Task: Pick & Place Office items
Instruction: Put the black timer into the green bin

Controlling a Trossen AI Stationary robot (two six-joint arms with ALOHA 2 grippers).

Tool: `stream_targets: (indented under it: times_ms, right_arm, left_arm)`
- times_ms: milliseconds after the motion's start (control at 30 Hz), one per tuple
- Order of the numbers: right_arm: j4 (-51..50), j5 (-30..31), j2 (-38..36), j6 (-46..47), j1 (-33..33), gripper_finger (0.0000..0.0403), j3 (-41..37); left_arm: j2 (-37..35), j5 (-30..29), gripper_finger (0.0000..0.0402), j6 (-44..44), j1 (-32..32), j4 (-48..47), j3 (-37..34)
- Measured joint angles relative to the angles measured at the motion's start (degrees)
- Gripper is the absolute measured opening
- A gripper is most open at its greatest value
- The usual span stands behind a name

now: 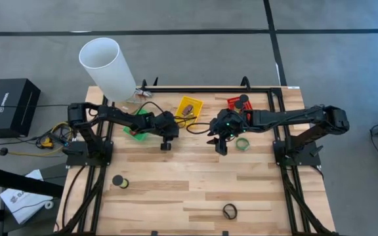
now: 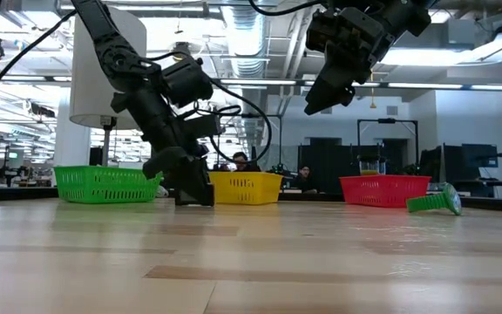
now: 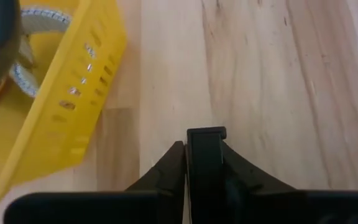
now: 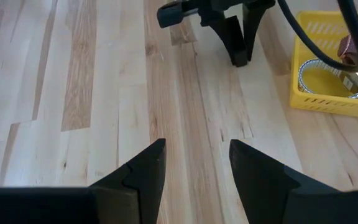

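You're partway through, by the look of it. The yellow basket (image 1: 190,107) already holds a coiled band and a small brown piece, the red basket (image 1: 236,103) carries a dark round item, and whatever sits in the green basket (image 1: 136,129) is hidden under the left arm.

Three office items lie loose on the wooden table (image 1: 176,190): the green ring (image 1: 242,143) just beside the right arm, the black spool (image 1: 119,181) with green on its edge, well apart toward the near left, and the black ring (image 1: 230,211) near the front edge.

The left gripper (image 1: 166,145) is down at the tabletop between the green and yellow baskets, its fingers pinched onto a small black clip (image 3: 205,163) — a narrow, flat-sided block standing upright between them. You'd judge it rigid and easy to carry.

The right gripper (image 4: 196,163) hovers above the boards near the green ring, fingers parted, holding nothing.
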Motion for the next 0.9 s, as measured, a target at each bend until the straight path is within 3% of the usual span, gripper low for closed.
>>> stream_targets:
  times_ms: [300, 467, 633, 900]
  right_arm:
    - [0.08, 0.00, -0.02, 0.00, 0.00, 0.0168, 0.04]
    - [0.01, 0.00, -0.02, 0.00, 0.01, 0.0168, 0.04]
    - [0.19, 0.00, -0.02, 0.00, 0.01, 0.0168, 0.04]
    - [0.74, 0.00, -0.02, 0.00, 0.01, 0.0168, 0.04]
  left_arm:
    - [-8.14, -1.05, 0.0060, -5.56, -1.24, -5.62, -0.09]
    - [-18.53, -5.21, 0.0051, -10.64, -1.11, -15.93, -0.03]
    - [-28.68, -13.45, 0.0057, -16.41, -1.08, -29.45, -0.04]
    - [-36.24, -18.42, 0.0057, -31.57, 2.25, -43.97, -0.07]
